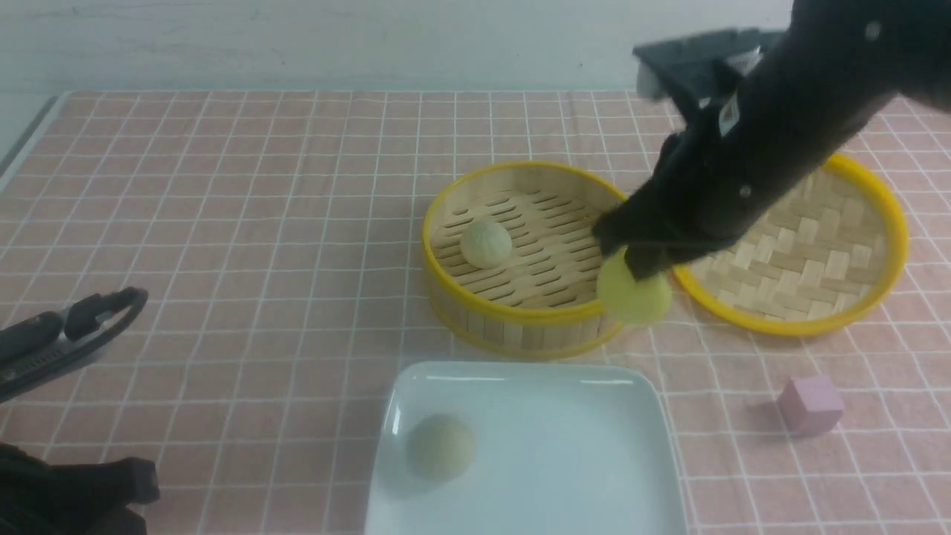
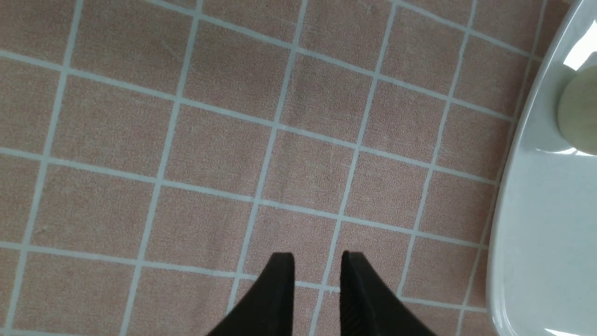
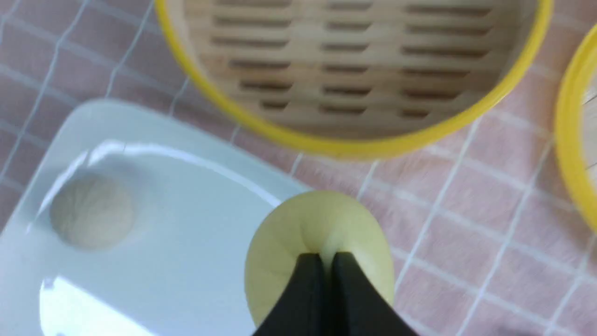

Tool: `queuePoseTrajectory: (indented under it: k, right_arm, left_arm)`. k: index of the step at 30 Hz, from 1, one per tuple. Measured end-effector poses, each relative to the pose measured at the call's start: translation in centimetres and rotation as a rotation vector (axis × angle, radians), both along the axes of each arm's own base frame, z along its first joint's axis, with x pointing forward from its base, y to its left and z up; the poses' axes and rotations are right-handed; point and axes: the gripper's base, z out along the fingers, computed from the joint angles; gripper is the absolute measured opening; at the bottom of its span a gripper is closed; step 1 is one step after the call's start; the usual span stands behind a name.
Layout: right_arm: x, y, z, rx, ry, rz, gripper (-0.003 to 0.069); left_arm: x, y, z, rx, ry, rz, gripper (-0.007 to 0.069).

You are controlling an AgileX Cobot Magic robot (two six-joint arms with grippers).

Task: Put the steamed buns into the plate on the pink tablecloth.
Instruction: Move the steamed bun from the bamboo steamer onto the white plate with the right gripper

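Observation:
My right gripper (image 1: 637, 269) is shut on the yellow steamed bun (image 1: 634, 296), pinching its top, and holds it in the air over the near right rim of the steamer basket. In the right wrist view the gripper (image 3: 328, 255) and bun (image 3: 317, 228) hang by the white plate's (image 3: 186, 261) far right corner. One cream bun (image 1: 440, 446) lies on the left of the plate (image 1: 565, 453). Another cream bun (image 1: 487, 243) sits in the basket. My left gripper (image 1: 104, 308) is narrowly open and empty, low over the pink tablecloth (image 1: 223, 223) left of the plate (image 2: 545, 233).
The slatted bamboo steamer basket (image 1: 520, 327) stands just behind the plate. The woven bamboo lid (image 1: 810, 253) lies to its right, partly behind my right arm. A small pink cube (image 1: 810, 403) sits right of the plate. The cloth's left edge is at the far left.

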Motion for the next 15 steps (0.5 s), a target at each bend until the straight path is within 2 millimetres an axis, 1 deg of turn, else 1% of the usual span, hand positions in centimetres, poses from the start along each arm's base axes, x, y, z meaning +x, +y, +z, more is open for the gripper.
queuePoseTrajectory:
  k: [3, 4, 5, 7, 9, 11, 13, 14, 15]
  right_arm:
    - [-1.7, 0.6, -3.7, -0.019, 0.057, 0.025, 0.0008]
    - [-1.9, 0.7, -4.1, -0.018, 0.055, 0.028, 0.0008]
    - [-2.4, 0.7, -5.2, -0.028, 0.067, 0.032, 0.0008]
    - [-2.9, 0.7, -6.9, -0.029, 0.065, 0.029, 0.0011]
    - [-2.9, 0.7, -7.9, -0.026, 0.056, 0.024, 0.0021]
    - [-2.9, 0.7, -9.0, -0.034, 0.064, 0.02, 0.0046]
    - [-2.8, 0.8, -9.7, -0.04, 0.079, 0.016, 0.0089]
    - [-2.7, 0.9, -10.1, -0.043, 0.088, 0.014, 0.0131]
    - [-2.7, 0.9, -10.3, -0.043, 0.092, 0.012, 0.0155]
  left_arm:
    - [0.0, 0.0, 0.0, 0.001, -0.005, 0.002, 0.0181]
    - [0.1, 0.0, 0.0, 0.001, -0.006, 0.002, 0.0183]
    - [0.1, 0.0, 0.0, 0.001, -0.007, 0.002, 0.0184]
    - [0.1, 0.0, 0.0, 0.001, -0.009, 0.003, 0.0187]
    - [0.1, 0.0, 0.0, 0.001, -0.012, 0.004, 0.0189]
    - [0.1, 0.0, 0.1, 0.001, -0.014, 0.004, 0.0192]
    - [0.1, 0.0, 0.1, 0.001, -0.015, 0.004, 0.0194]
    - [0.2, 0.0, 0.1, 0.002, -0.018, 0.005, 0.0195]
    - [0.2, 0.0, 0.1, 0.002, -0.018, 0.005, 0.0195]
